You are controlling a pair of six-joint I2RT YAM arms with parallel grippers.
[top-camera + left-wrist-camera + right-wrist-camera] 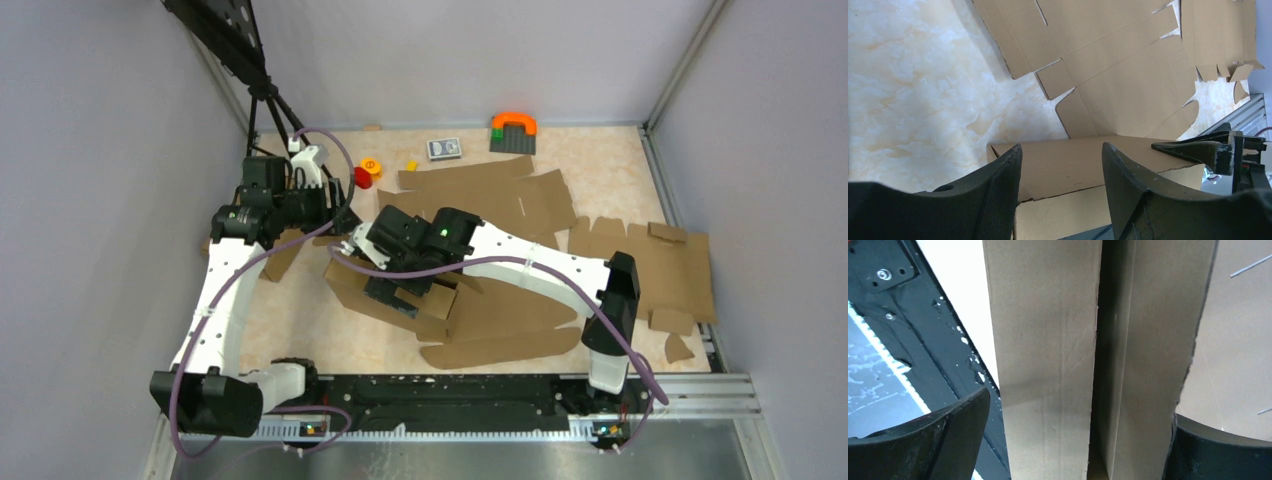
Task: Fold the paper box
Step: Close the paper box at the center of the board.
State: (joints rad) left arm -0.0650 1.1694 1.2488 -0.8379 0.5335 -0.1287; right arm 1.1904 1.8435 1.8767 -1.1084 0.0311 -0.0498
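Right gripper (pixel 1080 410) is spread wide, straddling a doubled-over wall of the paper box (pixel 510 315), which lies at the middle of the table (pixel 610 170). Left gripper (pixel 1063 172) stands part-spread at an adjoining raised panel; it does not grip it. Judged progress: one wall is folded up, while the near-side flaps lie flat and unfolded.

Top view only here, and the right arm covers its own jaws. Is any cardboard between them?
Observer: Yes. The right wrist view shows two layers of the paper box, a dark gap between them, running between the right gripper's wide-open jaws.
Operator: And the left jaws?
Observer: The left wrist view shows the left gripper open, its jaws over the edge of a raised panel.
Operator: Anything close by?
Observer: What looks like one of the right gripper's fingers lies along that same panel's top.
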